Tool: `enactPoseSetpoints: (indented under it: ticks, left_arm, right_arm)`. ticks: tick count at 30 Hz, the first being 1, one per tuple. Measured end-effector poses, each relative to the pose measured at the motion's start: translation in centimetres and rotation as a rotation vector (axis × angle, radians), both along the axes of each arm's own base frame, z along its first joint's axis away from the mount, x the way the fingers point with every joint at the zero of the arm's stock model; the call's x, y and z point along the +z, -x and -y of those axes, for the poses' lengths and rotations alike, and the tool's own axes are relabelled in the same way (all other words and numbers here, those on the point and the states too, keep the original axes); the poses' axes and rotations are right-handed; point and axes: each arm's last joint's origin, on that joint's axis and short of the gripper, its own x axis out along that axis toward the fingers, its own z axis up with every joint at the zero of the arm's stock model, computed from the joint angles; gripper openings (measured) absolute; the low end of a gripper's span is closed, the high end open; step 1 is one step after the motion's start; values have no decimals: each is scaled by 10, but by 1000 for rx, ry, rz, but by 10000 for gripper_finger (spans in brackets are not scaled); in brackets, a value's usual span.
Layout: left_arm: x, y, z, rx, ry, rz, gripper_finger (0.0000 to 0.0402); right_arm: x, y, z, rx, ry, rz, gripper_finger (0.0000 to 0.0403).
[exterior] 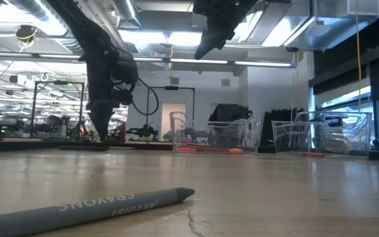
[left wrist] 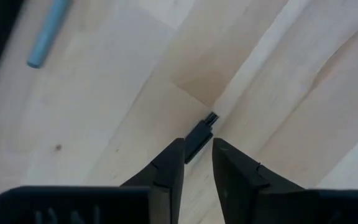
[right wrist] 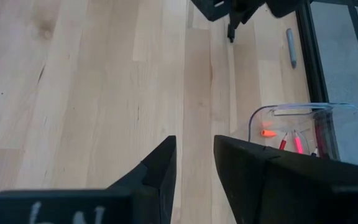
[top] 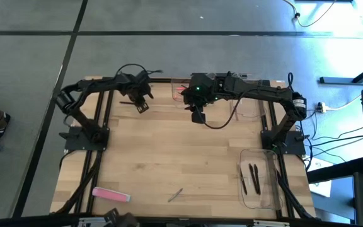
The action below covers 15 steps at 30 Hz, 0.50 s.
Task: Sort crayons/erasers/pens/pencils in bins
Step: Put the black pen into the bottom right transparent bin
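Note:
My left gripper (top: 142, 106) is at the table's far left, low over the wood, part open just above a black pen (left wrist: 199, 135). It also shows in the right wrist view (right wrist: 232, 12). My right gripper (top: 198, 117) hangs open and empty high above the far middle (exterior: 204, 49). A clear bin (top: 180, 91) at the far edge holds red and orange sticks (right wrist: 291, 140). A second clear bin (top: 251, 108) stands to its right. A third (top: 260, 180) at the near right holds dark pens. A grey crayon (exterior: 91, 207) lies flat near the front edge. A pink eraser (top: 111, 194) lies at the near left. My left gripper does not hold the black pen between its two fingers, which point down from above. The pen is beneath the fingertips. Whether its end touches the wood, I cannot tell.
A grey-blue crayon (left wrist: 45, 34) lies on the wood near the left gripper, close to the black frame bar (right wrist: 306, 43). Black frame bars run along both sides of the table (top: 99, 126). Bare wood lies across the middle (top: 181, 157).

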Motion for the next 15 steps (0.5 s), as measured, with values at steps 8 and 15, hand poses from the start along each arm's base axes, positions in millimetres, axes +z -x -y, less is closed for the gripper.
enactPoseSetpoints:
  ticks: [8, 15]
  left_arm:
    - [-16, -3, -4, -36, 19, -69, 75]
    - [-16, -3, -4, -41, 9, -59, 77]
  right_arm:
    - [0, 0, 0, 0, 0, 0, 111]
    - [0, 0, 0, 0, 0, 0, 111]
